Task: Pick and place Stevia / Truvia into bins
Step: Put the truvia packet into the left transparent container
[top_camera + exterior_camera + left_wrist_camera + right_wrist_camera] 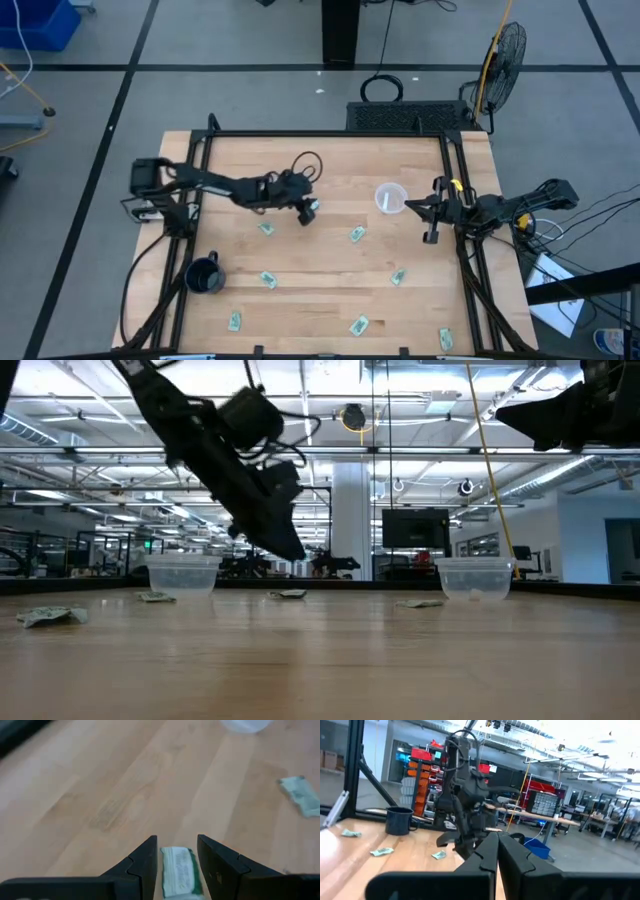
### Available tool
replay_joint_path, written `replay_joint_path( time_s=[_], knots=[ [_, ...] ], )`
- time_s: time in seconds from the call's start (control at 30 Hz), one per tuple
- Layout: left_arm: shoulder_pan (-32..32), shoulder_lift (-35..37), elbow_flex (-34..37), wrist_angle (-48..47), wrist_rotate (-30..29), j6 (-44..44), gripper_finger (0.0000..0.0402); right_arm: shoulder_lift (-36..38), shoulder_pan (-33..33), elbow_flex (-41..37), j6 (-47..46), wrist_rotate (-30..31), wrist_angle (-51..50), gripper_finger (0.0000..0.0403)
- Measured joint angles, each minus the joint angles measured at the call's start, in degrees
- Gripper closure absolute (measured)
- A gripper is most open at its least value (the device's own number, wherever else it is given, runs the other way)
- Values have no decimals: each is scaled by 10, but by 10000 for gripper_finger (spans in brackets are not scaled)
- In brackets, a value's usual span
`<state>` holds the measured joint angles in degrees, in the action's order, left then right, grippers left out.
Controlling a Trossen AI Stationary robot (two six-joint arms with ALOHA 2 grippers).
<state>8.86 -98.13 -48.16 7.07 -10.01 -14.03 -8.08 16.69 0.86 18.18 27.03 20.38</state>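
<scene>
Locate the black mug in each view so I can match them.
High: black mug lower left of the table, by the left arm.
Low: not in it.
Left wrist: not in it.
Right wrist: on the table beyond the left hand.
Landmark: left hand open above a packet.

We see a grey floor [250, 40] crossed by dark lines around the wooden table [330, 270]; a standing fan [503, 50] sits at the far right. Beyond lies a bright workshop hall; strip lights [90, 405] overhead, red shelving [422, 757], a dark monitor [415, 528].
</scene>
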Motion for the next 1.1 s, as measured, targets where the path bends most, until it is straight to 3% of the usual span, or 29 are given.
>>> replay_joint_path(
  time_s=[0.13,0.57,0.67,0.77,0.87,1.1],
  knots=[
    [9,-36,-9,-1,21,-9,256,0,0,0,7,0,0,399],
    [25,-82,-11,1,4,-11,259,0,0,0,-15,0,-6,399],
    [27,-84,-11,-1,5,-7,288,0,0,0,-30,0,-8,399],
    [27,-83,-11,1,6,8,348,0,0,0,-39,0,-16,399],
    [28,-67,-9,-8,5,18,391,0,0,0,-39,0,-21,399],
    [25,75,-10,-90,-1,24,397,-2,0,0,-40,-2,-23,399]
  ],
)
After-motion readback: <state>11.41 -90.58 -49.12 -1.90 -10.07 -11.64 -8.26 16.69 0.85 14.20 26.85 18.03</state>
